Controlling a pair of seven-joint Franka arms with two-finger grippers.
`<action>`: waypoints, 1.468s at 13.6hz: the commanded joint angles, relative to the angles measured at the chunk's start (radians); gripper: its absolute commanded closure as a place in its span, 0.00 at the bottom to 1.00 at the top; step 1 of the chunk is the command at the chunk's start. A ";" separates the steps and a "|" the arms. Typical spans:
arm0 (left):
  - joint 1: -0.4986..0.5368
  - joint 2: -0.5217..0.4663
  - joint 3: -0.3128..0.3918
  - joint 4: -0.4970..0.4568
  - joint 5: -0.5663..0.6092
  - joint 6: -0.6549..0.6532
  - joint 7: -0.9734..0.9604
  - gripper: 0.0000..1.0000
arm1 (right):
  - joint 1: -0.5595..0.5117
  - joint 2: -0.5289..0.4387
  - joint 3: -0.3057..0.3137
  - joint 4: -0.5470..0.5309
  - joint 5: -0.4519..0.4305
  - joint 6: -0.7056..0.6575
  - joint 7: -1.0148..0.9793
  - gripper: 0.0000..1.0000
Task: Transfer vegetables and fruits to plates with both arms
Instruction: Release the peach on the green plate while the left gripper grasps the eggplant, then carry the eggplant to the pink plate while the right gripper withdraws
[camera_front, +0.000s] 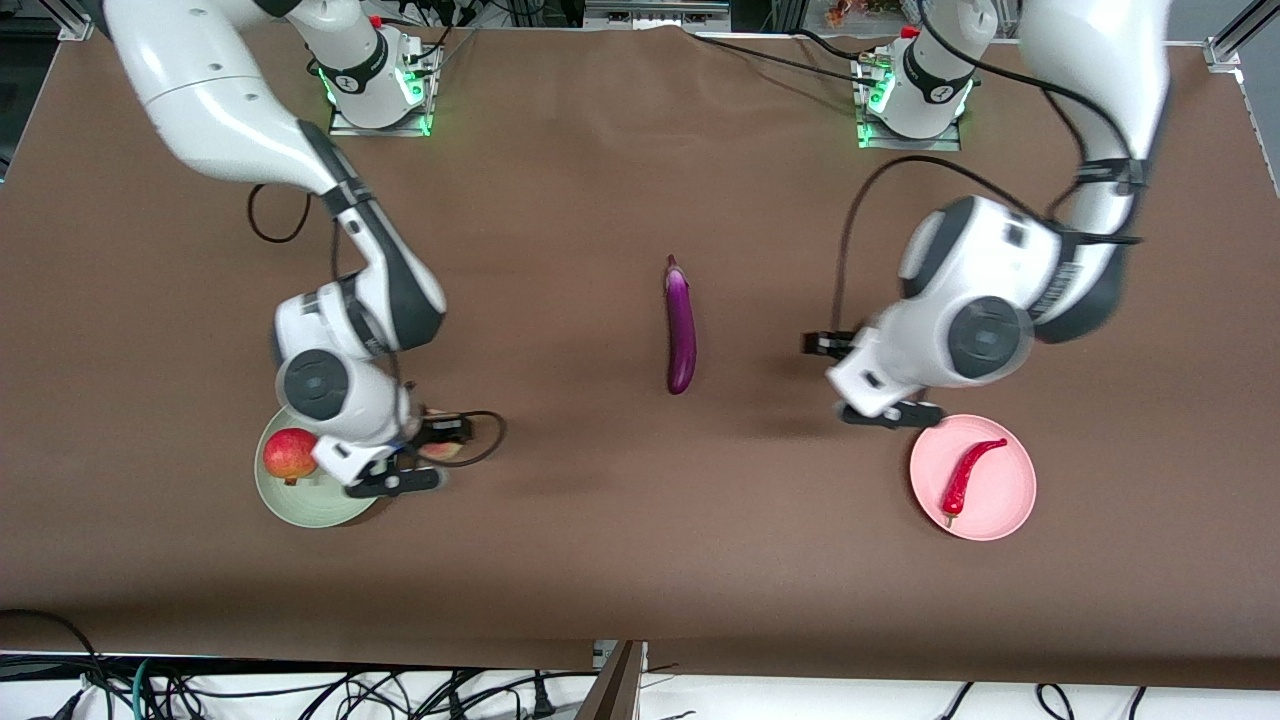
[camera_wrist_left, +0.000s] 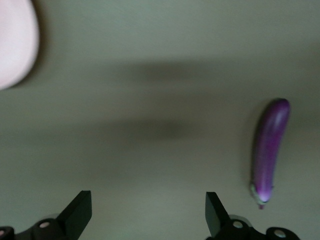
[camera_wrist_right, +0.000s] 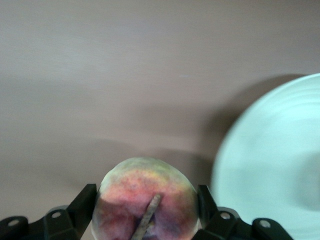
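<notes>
**Peach gripped beside green plate, eggplant alone mid-table**

Right gripper (camera_wrist_right: 147, 210) clenched on the peach (camera_wrist_right: 146, 197), up over the table just beside the pale green plate (camera_front: 290, 505), toward the right arm's end. On that plate, the red pomegranate (camera_front: 290, 454). Left gripper (camera_wrist_left: 147, 212) spread wide and holding nothing, over bare brown table (camera_front: 620, 520) beside the pale pink plate (camera_front: 1005, 500). On the pink plate, the red chili pepper (camera_front: 968, 477). Purple eggplant (camera_front: 680, 325) flat on the table's middle, well apart from both plates
</notes>
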 joint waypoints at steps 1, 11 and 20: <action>-0.141 0.079 0.010 -0.001 -0.013 0.102 -0.188 0.00 | -0.038 -0.024 -0.022 -0.022 -0.015 -0.030 -0.117 0.82; -0.286 0.263 0.016 -0.038 0.000 0.426 -0.261 0.10 | -0.079 -0.015 -0.117 -0.036 -0.006 -0.047 -0.267 0.82; -0.255 0.170 0.059 -0.021 0.042 0.227 -0.258 0.89 | -0.076 -0.024 -0.109 0.011 0.001 -0.052 -0.264 0.00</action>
